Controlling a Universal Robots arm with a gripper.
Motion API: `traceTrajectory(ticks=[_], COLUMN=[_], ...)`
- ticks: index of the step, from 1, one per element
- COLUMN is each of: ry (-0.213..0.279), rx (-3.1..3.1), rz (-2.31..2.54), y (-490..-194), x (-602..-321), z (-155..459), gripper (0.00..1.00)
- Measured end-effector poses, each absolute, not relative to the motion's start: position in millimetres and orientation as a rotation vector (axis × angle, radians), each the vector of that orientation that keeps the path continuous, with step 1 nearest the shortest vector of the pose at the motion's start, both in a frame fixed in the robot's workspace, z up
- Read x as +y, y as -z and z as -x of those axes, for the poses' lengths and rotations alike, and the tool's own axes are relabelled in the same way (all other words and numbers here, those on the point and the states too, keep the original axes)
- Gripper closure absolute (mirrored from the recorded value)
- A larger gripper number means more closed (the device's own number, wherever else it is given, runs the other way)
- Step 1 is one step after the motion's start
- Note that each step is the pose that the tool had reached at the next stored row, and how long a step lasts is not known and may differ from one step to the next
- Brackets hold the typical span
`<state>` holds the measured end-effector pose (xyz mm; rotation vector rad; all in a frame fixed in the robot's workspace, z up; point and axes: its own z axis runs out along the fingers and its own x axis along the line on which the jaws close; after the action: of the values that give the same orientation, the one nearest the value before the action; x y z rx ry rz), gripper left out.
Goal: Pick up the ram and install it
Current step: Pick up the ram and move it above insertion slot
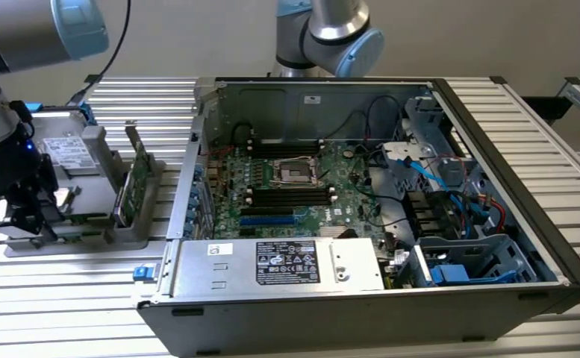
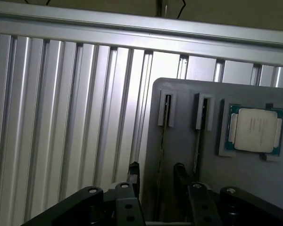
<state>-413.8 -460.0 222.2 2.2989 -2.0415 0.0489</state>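
Straddling the ram [image 2: 163, 136], the gripper [image 2: 155, 181] sits low over a grey tray [image 2: 254, 174] with its fingers spread wide. 1 black fingertip [image 2: 133, 175] stands on each side of the thin board, with a gap showing on both sides, so nothing is held. The ram stands on edge in the tray, its far end seated in 1 of 2 narrow upright slots. A second stick [image 2: 198, 141] stands on edge in the neighbouring slot, parallel to the first and just beside it. Past that slot, a processor [image 2: 255, 129] with a silver lid lies flat in a shallow recess of the same tray.

From the exterior view, the gripper [image 1: 26, 224] hangs at the near end of the tray [image 1: 30, 246], on the exterior view's left of the open computer case [image 1: 369, 313]. A silver hard drive [image 1: 66, 153] and an upright green expansion card [image 1: 135, 183] share the tray, the card on the side nearest the case. Inside the case the motherboard [image 1: 290, 186] lies face up, with black memory slots [image 1: 287, 196] beside the processor socket. Tray and case both rest on a ribbed aluminium table [image 1: 60, 298].
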Motion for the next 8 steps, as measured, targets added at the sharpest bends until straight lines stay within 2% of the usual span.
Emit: traceTrajectory(ticks=[8], ry=[-0.047], rx=[-2.044], rz=[-2.299], y=[-209], x=[-460], z=[405], gripper=[0.58])
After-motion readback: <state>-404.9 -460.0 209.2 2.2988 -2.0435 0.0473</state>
